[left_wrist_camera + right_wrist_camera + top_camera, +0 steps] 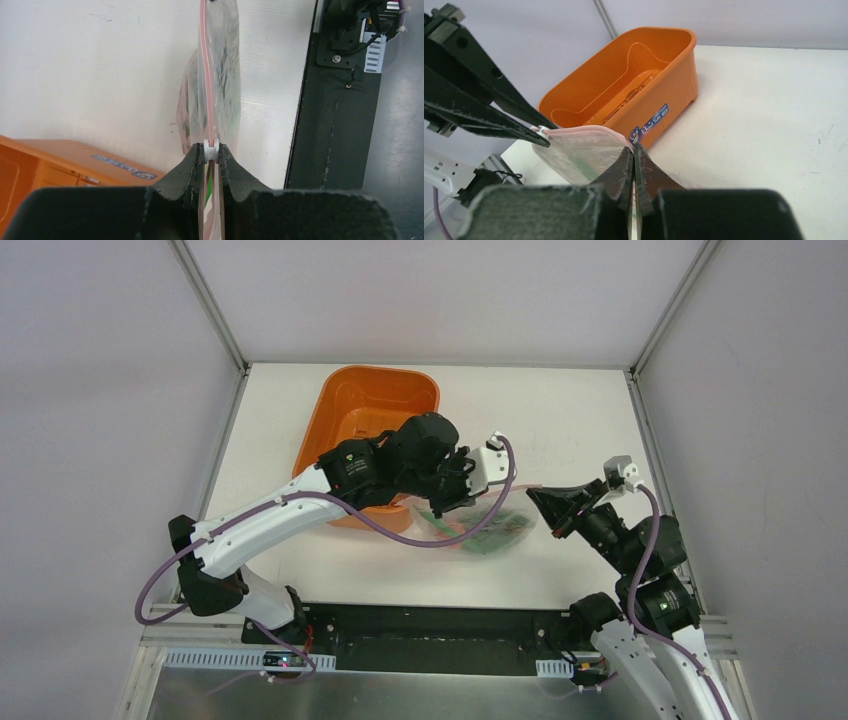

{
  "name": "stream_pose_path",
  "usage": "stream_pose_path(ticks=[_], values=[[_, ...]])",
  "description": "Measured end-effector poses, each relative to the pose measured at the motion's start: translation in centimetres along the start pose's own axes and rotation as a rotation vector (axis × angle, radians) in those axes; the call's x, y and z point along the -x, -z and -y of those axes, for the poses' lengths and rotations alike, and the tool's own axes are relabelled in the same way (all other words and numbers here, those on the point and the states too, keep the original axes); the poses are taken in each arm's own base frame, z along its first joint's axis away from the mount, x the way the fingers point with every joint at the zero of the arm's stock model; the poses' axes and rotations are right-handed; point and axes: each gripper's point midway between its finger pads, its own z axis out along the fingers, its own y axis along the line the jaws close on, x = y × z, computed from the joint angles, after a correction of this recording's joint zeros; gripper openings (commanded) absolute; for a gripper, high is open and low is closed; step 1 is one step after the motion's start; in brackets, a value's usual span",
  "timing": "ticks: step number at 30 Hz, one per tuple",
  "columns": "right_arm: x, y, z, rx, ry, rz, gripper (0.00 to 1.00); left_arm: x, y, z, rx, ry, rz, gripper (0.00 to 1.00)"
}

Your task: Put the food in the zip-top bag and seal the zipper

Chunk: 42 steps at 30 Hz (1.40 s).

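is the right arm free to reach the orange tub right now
Probably not: the right gripper is shut on the end of the zip-top bag, and the left gripper sits between it and the orange tub.

Top camera looks down; close wrist cameras share the bag point(222, 75).

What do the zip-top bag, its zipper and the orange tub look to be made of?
The zip-top bag: thin clear plastic film, glossy and crinkled, contents showing through. The zipper: likely a stiffer pink plastic strip, with a white slider, probably hard plastic. The orange tub: rigid moulded plastic, smooth with a soft sheen.
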Motion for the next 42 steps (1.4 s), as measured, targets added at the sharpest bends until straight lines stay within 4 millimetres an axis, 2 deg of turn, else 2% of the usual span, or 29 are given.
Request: stream_pose_path(ticks=[12,21,22,23,25,26,32,36,40,42], values=[[1.2,0.2,3.6,-0.22,-0.072,0.082,0.0,-3.5,2.2,-0.9,0.095,0.013,-0.048,0.02],[1.5,0.4,4.9,-0.296,-0.092,0.11,0.0,-6.0,5.1,-1.3,0.165,0.032,-0.054,0.04],[1.5,0.4,4.9,-0.296,-0.095,0.109,0.0,-6.0,5.3,-1.4,0.171,0.036,-0.05,0.07],[1.5,0.4,4.8,-0.293,-0.098,0.108,0.0,-6.1,5.4,-1.4,0.177,0.04,-0.045,0.14],[1.4,0.3,4.8,-0.292,-0.102,0.106,0.0,-6.1,5.5,-1.4,0.183,0.047,-0.037,0.46],[1.4,0.3,4.9,-0.294,-0.102,0.104,0.0,-6.1,5.5,-1.5,0.187,0.045,-0.033,0.56],[2.5,-0.6,7.0,-0.407,-0.076,0.106,0.0,-7.9,5.9,-2.1,0.25,0.11,-0.041,0.98],[5.3,-3.2,7.8,-0.467,-0.011,0.071,0.0,-7.2,6.4,-2.5,0.294,0.149,0.047,0.99],[10.3,-7.0,8.3,-0.508,0.072,0.07,0.0,-6.3,8.1,-3.5,0.368,0.198,0.161,0.99],[12.2,-8.6,8.6,-0.521,0.112,0.077,0.0,-6.1,9.2,-4.2,0.417,0.231,0.212,0.99]])
